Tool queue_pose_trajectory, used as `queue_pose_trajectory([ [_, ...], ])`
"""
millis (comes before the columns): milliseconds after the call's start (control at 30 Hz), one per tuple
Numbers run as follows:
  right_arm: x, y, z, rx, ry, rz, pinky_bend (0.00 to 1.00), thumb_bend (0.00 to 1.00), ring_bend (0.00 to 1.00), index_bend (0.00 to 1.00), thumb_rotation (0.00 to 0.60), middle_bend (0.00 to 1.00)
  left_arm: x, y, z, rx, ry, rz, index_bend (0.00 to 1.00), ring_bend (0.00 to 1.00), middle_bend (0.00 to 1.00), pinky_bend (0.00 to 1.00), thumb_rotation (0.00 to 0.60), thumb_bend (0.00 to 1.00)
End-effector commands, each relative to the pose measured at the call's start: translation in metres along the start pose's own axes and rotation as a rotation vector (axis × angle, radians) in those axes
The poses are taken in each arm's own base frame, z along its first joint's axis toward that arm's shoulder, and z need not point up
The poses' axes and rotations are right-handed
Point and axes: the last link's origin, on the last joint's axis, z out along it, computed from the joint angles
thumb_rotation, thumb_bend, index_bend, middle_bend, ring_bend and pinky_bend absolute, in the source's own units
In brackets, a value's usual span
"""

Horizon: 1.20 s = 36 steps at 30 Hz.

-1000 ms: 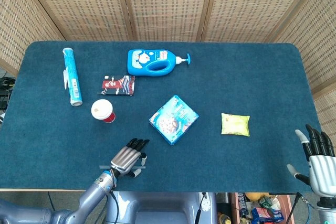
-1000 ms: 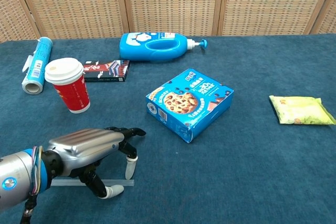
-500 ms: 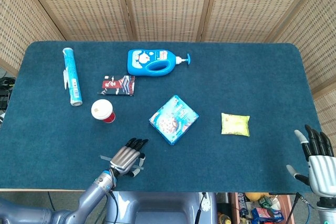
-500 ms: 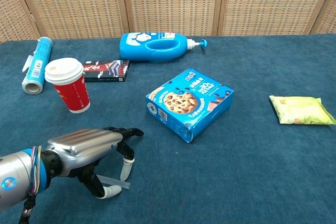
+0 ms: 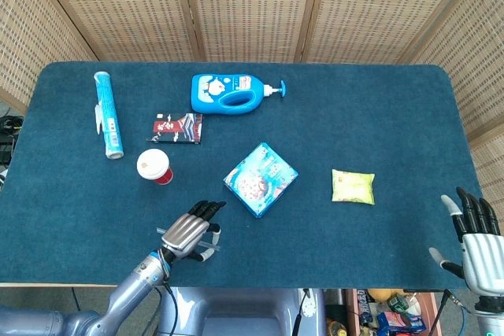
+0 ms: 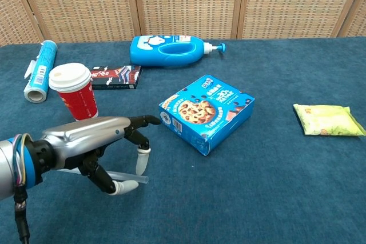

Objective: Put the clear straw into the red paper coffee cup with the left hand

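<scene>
The red paper coffee cup [image 5: 154,167] [image 6: 77,93] with a white lid stands upright at the left of the table. My left hand [image 5: 189,230] [image 6: 94,143] hovers near the front edge, in front and slightly right of the cup. It pinches the clear straw [image 6: 134,179] [image 5: 161,233] between thumb and a finger, with the straw lying roughly level and off the cloth. The other fingers stretch forward toward the cookie box. My right hand [image 5: 473,238] shows only in the head view, at the front right corner, with its fingers apart and nothing in it.
A blue cookie box [image 6: 207,111] lies right of my left hand. Behind the cup are a dark snack packet [image 6: 116,76], a blue pump bottle [image 6: 168,50] and a plastic-wrapped roll [image 6: 40,70]. A yellow packet [image 6: 327,119] sits at the right.
My left hand has risen off the table with the straw pinched in it and moved slightly forward. The straw left the cloth. The right hand barely moved.
</scene>
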Motion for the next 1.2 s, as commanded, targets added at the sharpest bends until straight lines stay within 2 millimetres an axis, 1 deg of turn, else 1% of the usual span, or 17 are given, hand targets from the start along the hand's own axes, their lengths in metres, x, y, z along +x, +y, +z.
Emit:
queue_pose_trajectory([
  [33,0.000,0.000,0.000,0.000,-0.002,-0.001,0.00,0.00,0.00,0.00,0.600,0.00,0.026,0.003,-0.008,-0.071,0.046,-0.084,0.60,0.00,0.00,0.00,0.600,0.40],
  [133,-0.001,-0.001,0.000,0.001,-0.004,-0.001,0.00,0.00,0.00,0.00,0.600,0.00,0.043,0.001,-0.012,-0.102,0.082,-0.146,0.61,0.00,0.00,0.00,0.600,0.40],
  [233,-0.002,-0.002,0.001,0.004,-0.005,-0.002,0.00,0.00,0.00,0.00,0.600,0.00,0.066,-0.003,-0.016,-0.147,0.144,-0.279,0.62,0.00,0.00,0.00,0.600,0.41],
  [333,-0.003,-0.003,0.001,0.005,-0.009,-0.004,0.00,0.00,0.00,0.00,0.600,0.00,0.084,-0.013,-0.020,-0.209,0.211,-0.343,0.62,0.00,0.00,0.00,0.600,0.42],
  [400,-0.004,-0.003,0.001,0.005,-0.017,-0.006,0.00,0.00,0.00,0.00,0.600,0.00,0.110,-0.021,-0.026,-0.290,0.329,-0.476,0.62,0.00,0.00,0.00,0.600,0.43],
  [533,-0.005,-0.004,0.002,0.003,-0.020,-0.007,0.00,0.00,0.00,0.00,0.600,0.00,0.130,-0.035,-0.032,-0.372,0.420,-0.602,0.62,0.00,0.00,0.00,0.600,0.47],
  [733,-0.006,-0.003,0.004,-0.002,-0.023,-0.008,0.00,0.00,0.00,0.00,0.600,0.00,0.154,-0.058,-0.036,-0.375,0.469,-0.708,0.62,0.00,0.00,0.00,0.600,0.47],
  [833,-0.006,-0.004,0.005,0.000,-0.023,-0.009,0.00,0.00,0.00,0.00,0.600,0.00,0.168,-0.072,-0.043,-0.379,0.484,-0.789,0.62,0.00,0.00,0.00,0.600,0.47],
  [933,-0.008,-0.006,0.006,0.003,-0.028,-0.008,0.00,0.00,0.00,0.00,0.600,0.00,0.185,-0.090,-0.053,-0.415,0.552,-0.902,0.62,0.00,0.00,0.00,0.600,0.47],
  [1033,-0.009,-0.006,0.009,-0.001,-0.036,-0.003,0.00,0.00,0.00,0.00,0.600,0.00,0.193,-0.105,-0.057,-0.414,0.589,-0.945,0.63,0.00,0.00,0.00,0.600,0.48],
  [1133,-0.008,-0.005,0.011,-0.009,-0.032,-0.007,0.00,0.00,0.00,0.00,0.600,0.00,0.195,-0.114,-0.059,-0.390,0.595,-0.952,0.63,0.00,0.00,0.00,0.600,0.49],
  [1200,-0.009,-0.004,0.013,-0.020,-0.037,0.001,0.00,0.00,0.00,0.00,0.600,0.00,0.196,-0.127,-0.064,-0.351,0.599,-0.956,0.63,0.00,0.00,0.00,0.600,0.49],
])
